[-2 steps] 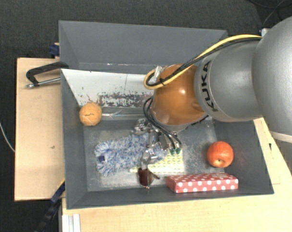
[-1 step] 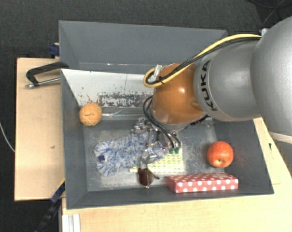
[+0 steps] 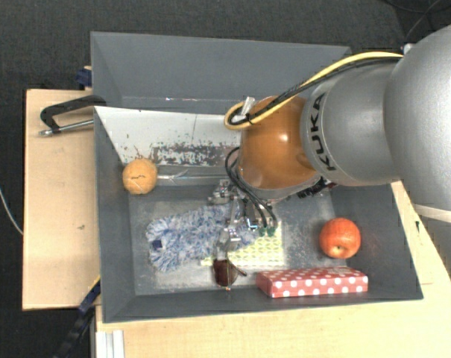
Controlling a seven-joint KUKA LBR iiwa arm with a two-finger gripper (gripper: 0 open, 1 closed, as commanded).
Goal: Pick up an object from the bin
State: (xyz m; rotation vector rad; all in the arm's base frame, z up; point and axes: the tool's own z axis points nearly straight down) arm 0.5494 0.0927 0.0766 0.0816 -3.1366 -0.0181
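Observation:
My gripper [image 3: 242, 216] hangs low in the middle of the bin, over the right edge of a fluffy blue and white cloth [image 3: 186, 236]. Just to its right lies a pale yellow-green pad [image 3: 264, 252], partly under the gripper. The gripper's small dark brown fingertip is at the near edge of the cloth and pad.
A tan ball [image 3: 139, 177] rests at the back left. At the right side lies a red apple [image 3: 339, 238]. A red box with white dots [image 3: 312, 282] lies along the front wall. The arm reaches in from the right and covers the back right of the bin.

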